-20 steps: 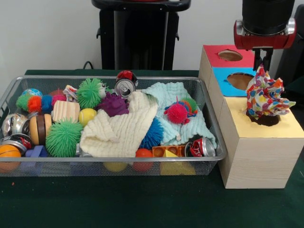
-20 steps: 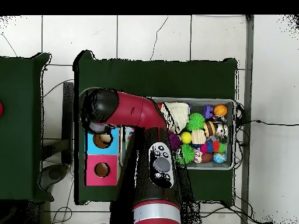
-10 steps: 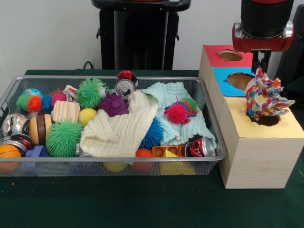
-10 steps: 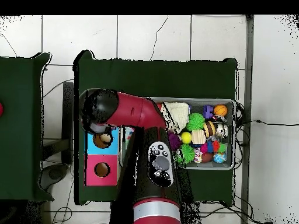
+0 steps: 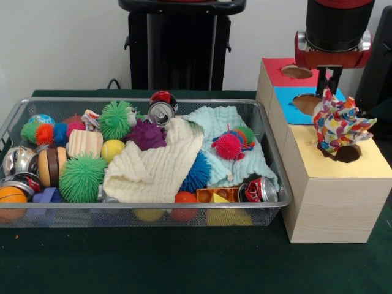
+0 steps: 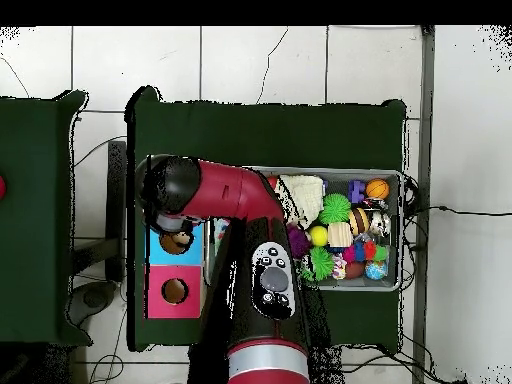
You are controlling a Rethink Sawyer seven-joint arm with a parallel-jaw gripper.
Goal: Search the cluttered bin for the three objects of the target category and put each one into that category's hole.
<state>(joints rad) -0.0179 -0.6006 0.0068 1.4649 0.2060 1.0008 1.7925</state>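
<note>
While the red and black arm (image 6: 235, 195) reaches over the wooden sorting box (image 5: 324, 196), its gripper (image 5: 331, 82) pinches the top of a crumpled, confetti-patterned cloth (image 5: 338, 125), fingers closed on the fabric. The cloth hangs upright over the dark hole (image 5: 346, 153) in the box's yellow section (image 5: 367, 165), its lower folds at the opening's rim; whether any of it has entered the hole cannot be told from the front view. Behind the yellow section lie a blue section (image 5: 288, 101) and a red one (image 5: 275, 70), each with its own round hole. Beside the box stands the wire-mesh bin (image 5: 141, 211), well stocked. A cream waffle-weave cloth (image 5: 156, 165) is draped across the middle of the bin, and a pale mint cloth (image 5: 229, 150) lies next to it toward the box, with a pink and green spiky toy (image 5: 231, 144) resting on top. A blue spiky ball (image 5: 197, 173) peeks out between the two cloths. Elsewhere in the bin are a purple spiky ball (image 5: 147, 133), two green spiky balls (image 5: 82, 177), a small yellow ball (image 5: 112, 150), a wooden block (image 5: 84, 143), a tipped-over drink can (image 5: 161, 113) at the back and a crushed red can (image 5: 262, 190) against the front wall. An orange ball (image 5: 11, 199) sits in the bin's front corner farthest from the box. In the overhead view the arm's wrist hides the gripper and the yellow section, leaving only the blue and red sections visible. Everything sits on a dark green tabletop (image 5: 184, 263).
</note>
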